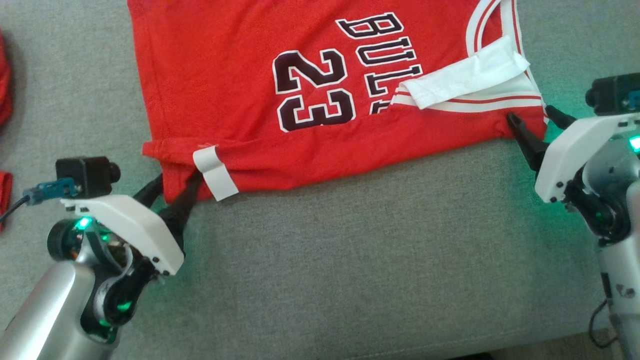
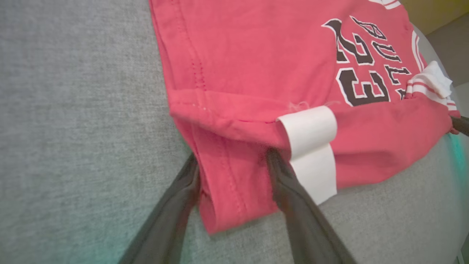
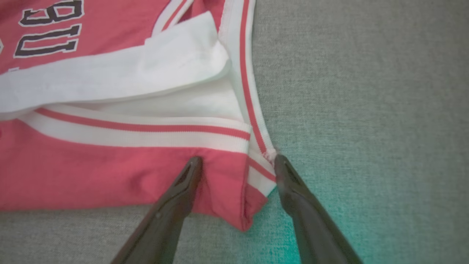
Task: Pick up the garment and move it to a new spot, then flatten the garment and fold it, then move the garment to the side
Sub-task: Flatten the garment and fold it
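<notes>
Left gripper (image 1: 177, 181) fingers apart, straddling near-left hem corner of red jersey (image 1: 235, 75), just beside white tag (image 1: 216, 172). Right gripper (image 1: 529, 114) spread too, astride near-right armhole corner. Jersey lies on grey cushion (image 1: 350, 250), far centre, number side up, near edge folded over.
</notes>
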